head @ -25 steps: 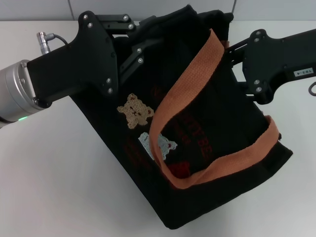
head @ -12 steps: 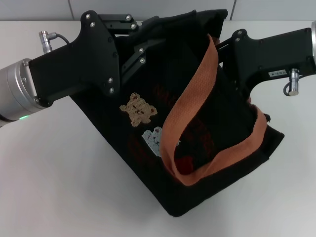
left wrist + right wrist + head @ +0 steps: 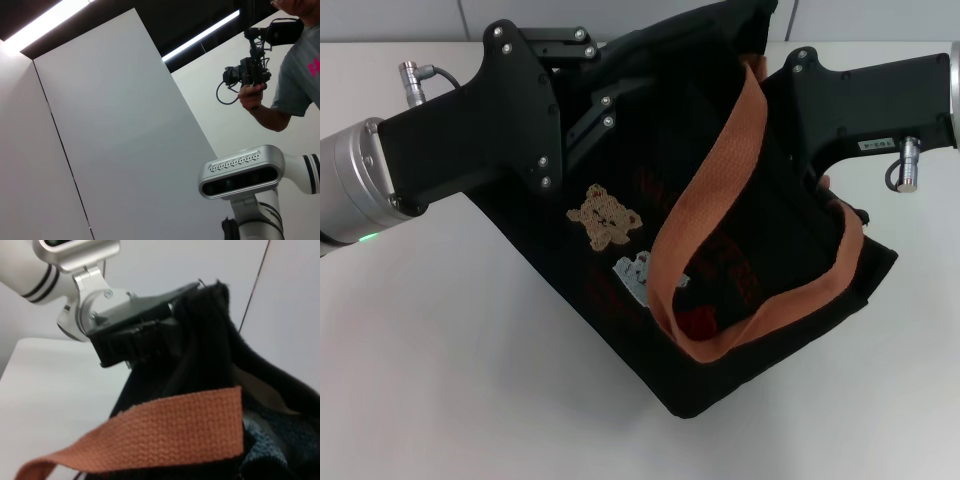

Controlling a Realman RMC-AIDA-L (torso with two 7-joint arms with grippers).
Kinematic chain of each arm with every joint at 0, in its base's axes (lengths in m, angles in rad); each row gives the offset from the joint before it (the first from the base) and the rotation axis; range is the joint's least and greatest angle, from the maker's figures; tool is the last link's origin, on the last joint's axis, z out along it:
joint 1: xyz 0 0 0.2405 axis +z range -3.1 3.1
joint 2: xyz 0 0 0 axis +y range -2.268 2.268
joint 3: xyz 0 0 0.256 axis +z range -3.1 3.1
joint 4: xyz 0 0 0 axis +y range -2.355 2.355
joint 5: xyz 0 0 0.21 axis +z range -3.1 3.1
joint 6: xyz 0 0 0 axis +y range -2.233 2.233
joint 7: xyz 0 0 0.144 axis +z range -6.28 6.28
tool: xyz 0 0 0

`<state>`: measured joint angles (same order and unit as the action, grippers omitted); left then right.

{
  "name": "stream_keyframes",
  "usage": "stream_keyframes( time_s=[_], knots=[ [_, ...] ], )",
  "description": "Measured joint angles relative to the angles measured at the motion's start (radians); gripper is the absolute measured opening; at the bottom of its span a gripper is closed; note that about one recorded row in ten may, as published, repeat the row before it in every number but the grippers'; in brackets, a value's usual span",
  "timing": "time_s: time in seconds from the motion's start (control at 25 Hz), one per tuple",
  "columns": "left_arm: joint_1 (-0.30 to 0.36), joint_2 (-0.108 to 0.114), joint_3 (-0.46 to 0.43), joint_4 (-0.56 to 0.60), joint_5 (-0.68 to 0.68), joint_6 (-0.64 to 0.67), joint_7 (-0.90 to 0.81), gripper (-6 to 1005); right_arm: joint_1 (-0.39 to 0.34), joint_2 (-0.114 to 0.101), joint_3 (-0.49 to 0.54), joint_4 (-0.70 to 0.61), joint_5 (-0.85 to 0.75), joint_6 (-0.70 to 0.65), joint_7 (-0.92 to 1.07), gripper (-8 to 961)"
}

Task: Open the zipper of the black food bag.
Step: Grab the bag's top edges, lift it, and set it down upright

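Observation:
The black food bag (image 3: 720,250) hangs tilted over the white table, bear patches (image 3: 605,215) facing me and orange handles (image 3: 715,190) draped across it. My left gripper (image 3: 592,78) is shut on the bag's top edge at the back left. The right wrist view shows this clamp (image 3: 137,337) on the black fabric (image 3: 210,335). My right gripper (image 3: 782,95) presses against the top edge at the back right, its fingertips hidden behind the bag and handle. The zipper and its pull are hidden. A strip of greyish lining (image 3: 260,390) shows inside the bag's mouth.
The white table (image 3: 440,350) spreads beneath and around the bag. A grey wall runs behind it. In the left wrist view there are only wall panels, my right arm with its wrist camera and a person holding a camera (image 3: 255,70).
My right gripper has moved left along the bag's top edge and turned. The bag's lower end has swung up and to the right. The left arm has held still.

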<state>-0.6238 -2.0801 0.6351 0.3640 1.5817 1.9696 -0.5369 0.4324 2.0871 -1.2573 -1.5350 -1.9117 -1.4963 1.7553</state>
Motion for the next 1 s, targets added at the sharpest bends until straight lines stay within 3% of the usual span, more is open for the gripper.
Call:
stream_keyframes(
  time_s=[0.28, 0.48, 0.72, 1.0],
  knots=[
    [-0.001, 0.0, 0.0, -0.002, 0.0, 0.0, 0.0, 142, 0.003, -0.005, -0.001, 0.007, 0.004, -0.01, -0.009, -2],
    [-0.002, 0.0, 0.0, -0.011, -0.008, -0.003, 0.005, 142, 0.044, -0.008, 0.019, 0.03, -0.026, -0.078, 0.028, -2],
    [-0.004, 0.0, 0.001, -0.013, -0.027, -0.005, 0.007, 142, 0.121, -0.025, 0.175, 0.059, -0.059, -0.313, 0.061, -1],
    [-0.006, 0.0, 0.002, -0.018, -0.034, -0.009, 0.008, 142, 0.102, -0.047, 0.225, 0.043, -0.072, -0.415, 0.073, 3]
  ],
)
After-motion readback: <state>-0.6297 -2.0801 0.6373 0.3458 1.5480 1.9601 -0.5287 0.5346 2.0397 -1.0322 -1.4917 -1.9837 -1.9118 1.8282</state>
